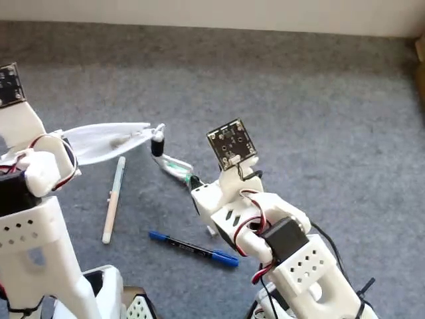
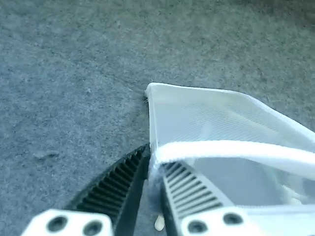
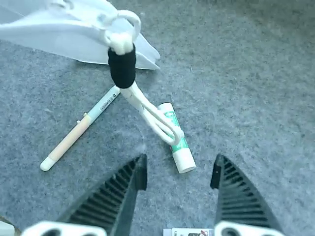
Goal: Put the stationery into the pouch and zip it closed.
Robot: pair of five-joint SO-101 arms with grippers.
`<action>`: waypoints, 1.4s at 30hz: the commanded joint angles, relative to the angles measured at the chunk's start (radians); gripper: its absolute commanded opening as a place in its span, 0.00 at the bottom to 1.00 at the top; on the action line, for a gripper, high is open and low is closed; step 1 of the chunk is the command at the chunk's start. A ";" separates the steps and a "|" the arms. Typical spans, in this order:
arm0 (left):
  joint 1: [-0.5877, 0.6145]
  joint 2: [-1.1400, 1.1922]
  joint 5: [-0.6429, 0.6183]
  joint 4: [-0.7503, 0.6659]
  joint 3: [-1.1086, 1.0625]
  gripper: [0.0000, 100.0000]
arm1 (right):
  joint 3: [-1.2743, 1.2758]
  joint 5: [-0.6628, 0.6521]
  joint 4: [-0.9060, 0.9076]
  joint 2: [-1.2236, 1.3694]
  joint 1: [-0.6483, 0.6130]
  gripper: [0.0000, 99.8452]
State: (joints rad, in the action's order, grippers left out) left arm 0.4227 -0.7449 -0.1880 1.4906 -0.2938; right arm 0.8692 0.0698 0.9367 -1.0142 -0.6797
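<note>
The pouch is white, translucent mesh, lifted off the grey carpet at the left. My left gripper is shut on the pouch at one corner of its edge. A black toggle on a white cord loop hangs from the pouch's other end. Under the loop lies a green-and-white stick. My right gripper is open well above the carpet, close to that stick. A pastel pen lies below the pouch. A blue pen lies nearer the arms' bases.
The grey carpet stretches bare to the back and right. A small white item lies beside the right arm. The pastel pen lies off to one side of the right gripper.
</note>
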 commanded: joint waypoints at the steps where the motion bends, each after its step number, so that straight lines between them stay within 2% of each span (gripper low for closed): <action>1: 0.081 -0.010 -0.012 0.000 0.073 0.01 | -0.070 -0.002 0.002 0.008 0.013 0.21; 6: 0.163 -0.010 -0.012 0.000 0.087 0.01 | -0.064 -0.035 0.002 0.008 0.013 0.21; 11: 0.165 -0.010 -0.012 -0.005 0.082 0.01 | -0.071 -0.032 0.021 0.038 0.015 0.21; 18: 0.165 -0.010 -0.014 -0.006 0.079 0.01 | -0.295 0.146 0.219 0.288 0.056 0.21; 20: 0.165 -0.010 -0.014 -0.006 0.077 0.01 | -0.354 0.160 0.232 0.346 0.056 0.21; 28: 0.171 -0.010 -0.014 -0.006 0.077 0.01 | -0.414 0.021 0.232 0.550 0.051 0.21; 36: 0.174 -0.010 -0.011 -0.008 0.062 0.01 | -0.430 -0.137 0.070 0.716 -0.019 0.21; 42: 0.278 -0.010 -0.011 -0.008 0.064 0.01 | -0.430 -0.167 -0.047 0.794 -0.073 0.21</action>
State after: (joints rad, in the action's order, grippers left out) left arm 0.6345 -0.7434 -0.1880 1.4906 -0.2693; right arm 0.5132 -0.0775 0.9843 -0.2363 -0.7104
